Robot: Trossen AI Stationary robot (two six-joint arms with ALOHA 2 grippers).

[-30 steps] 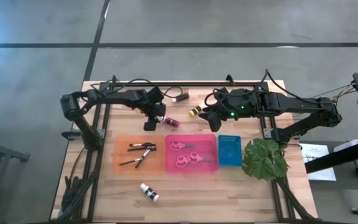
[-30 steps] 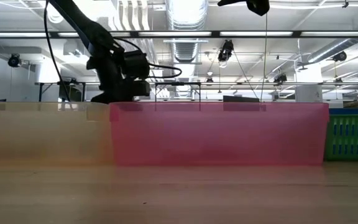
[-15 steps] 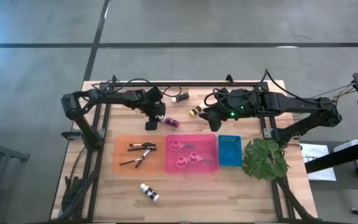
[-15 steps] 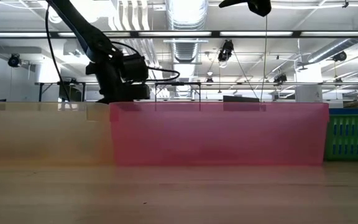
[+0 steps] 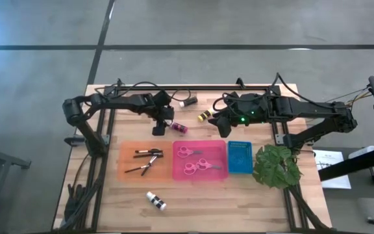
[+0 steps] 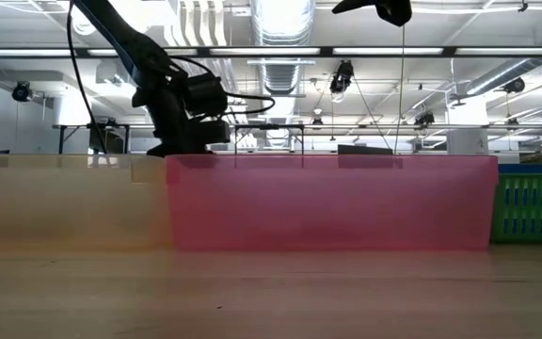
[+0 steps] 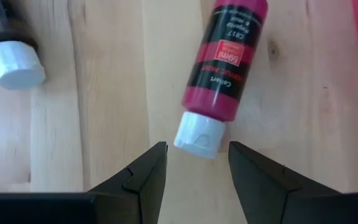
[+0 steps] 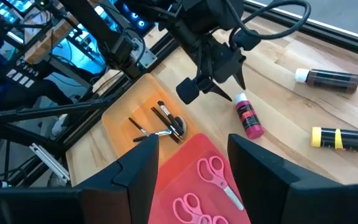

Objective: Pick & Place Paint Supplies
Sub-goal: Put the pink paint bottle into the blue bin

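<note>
1. One pink paint bottle (image 7: 224,68) lies on the counter (image 7: 104,124), just beyond the pink tray (image 5: 200,161).
2. My left tool (image 7: 193,163) hovers open, straddling its white cap.
3. I should advance to the bottle's body, then close.
4. My right tool (image 8: 191,155) waits open high up beyond the tray.

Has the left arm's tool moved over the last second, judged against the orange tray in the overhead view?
No. The left tool remains just beyond the orange tray, beside the pink paint bottle.
</note>
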